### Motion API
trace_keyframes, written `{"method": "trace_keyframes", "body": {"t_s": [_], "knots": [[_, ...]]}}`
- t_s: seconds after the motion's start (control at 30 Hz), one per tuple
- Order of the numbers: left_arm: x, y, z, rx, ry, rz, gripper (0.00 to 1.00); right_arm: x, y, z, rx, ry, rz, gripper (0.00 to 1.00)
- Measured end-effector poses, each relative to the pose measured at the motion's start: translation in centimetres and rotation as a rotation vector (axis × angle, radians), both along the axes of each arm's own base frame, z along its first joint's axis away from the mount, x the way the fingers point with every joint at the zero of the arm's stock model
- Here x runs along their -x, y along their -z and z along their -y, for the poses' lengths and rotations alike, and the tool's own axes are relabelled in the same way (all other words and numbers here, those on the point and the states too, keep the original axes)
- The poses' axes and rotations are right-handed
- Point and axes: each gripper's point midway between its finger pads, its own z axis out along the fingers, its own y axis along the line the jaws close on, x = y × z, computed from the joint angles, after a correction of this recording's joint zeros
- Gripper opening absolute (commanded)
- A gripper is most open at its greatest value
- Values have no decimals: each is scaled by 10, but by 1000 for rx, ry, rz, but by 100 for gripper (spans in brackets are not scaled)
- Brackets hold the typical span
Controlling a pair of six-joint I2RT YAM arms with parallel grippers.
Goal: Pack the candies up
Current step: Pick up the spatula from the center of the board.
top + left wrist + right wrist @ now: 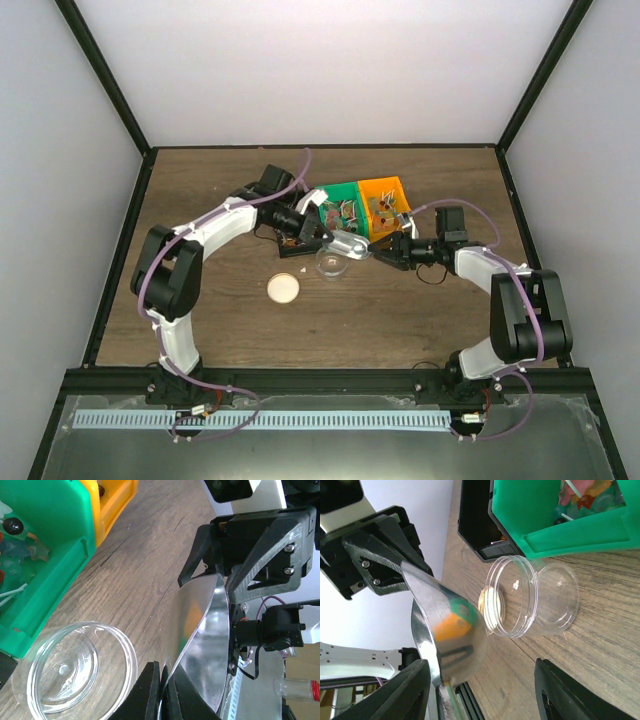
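step: scooping not begun, by the look of it. The jar (520, 597) is empty and the scoop (452, 630) shows only orange and green reflections, no load.
candies (345, 212): all in the green, orange and black bins, none in the jar.
left fingers (161, 687): closed on the rim of the scoop's bowl.
right fingers (480, 675): spread wide, holding nothing, pointed at the jar with the scoop bowl just beside one finger.
layout, top view: jar at 6 o'clock of the green bin; scoop near the jar at 1 o'clock; lid (283, 289) off, on the table (400, 320) at 8 o'clock of the jar.
next: probably the right fingers steady the jar or take the scoop, which one cannot be told. The scoop then needs to swing toward 12 o'clock and dip into a bin.
left wrist only: the grip on the scoop, close up.
right wrist only: right fingers open, bowl unloaded.
top only: all three bins and the lid's place.
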Motion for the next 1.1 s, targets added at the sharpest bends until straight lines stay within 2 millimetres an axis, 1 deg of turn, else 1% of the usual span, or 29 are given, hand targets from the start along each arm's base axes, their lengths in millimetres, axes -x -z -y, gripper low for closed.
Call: {"method": "trace_keyframes", "body": {"t_s": [0.23,0.5,0.67,0.83,0.97,1.03,1.07,1.1], "knots": [[-4,-2,-4,8,-7,4,4,1,-1,0,1,-2,0,43],[-5,2,-12,-8,-7,4,4,4,-1,-1,-2,-9,-6,29],[-10,4,-21,-15,-24,-1,4,5,-1,-1,3,-15,2,15],[-11,8,-22,-8,-17,-17,4,8,-6,-3,-18,-34,14,1],[-11,8,-21,-1,-13,-20,4,8,-7,-3,-23,-39,14,1],[-11,8,-21,0,-13,-22,15,9,-7,-3,-25,-41,14,1],[-11,8,-21,-1,-14,-23,22,9,-7,-3,-27,-42,14,1],[-12,8,-21,-4,-18,-23,26,9,-7,-4,-28,-44,14,1]]}}
